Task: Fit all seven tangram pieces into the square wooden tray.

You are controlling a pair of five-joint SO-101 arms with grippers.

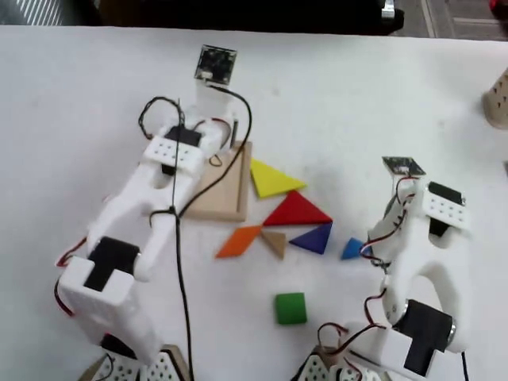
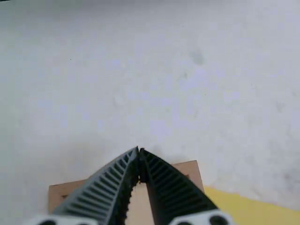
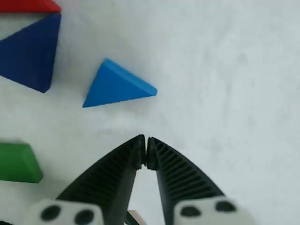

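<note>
Left claw [image 2: 139,157], clenched empty, hangs over one edge of the tray [image 1: 224,198]; right claw [image 3: 146,147], likewise clenched, sits near the light-blue triangle [image 3: 115,89], well apart from the tray, likely its pick.

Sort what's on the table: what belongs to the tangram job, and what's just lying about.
For the job: wooden tray, yellow triangle, red triangle, orange slanted piece, tan triangle, dark blue triangle, light blue triangle, green square.

Lying about: brown dotted thing at the table's right edge.
</note>
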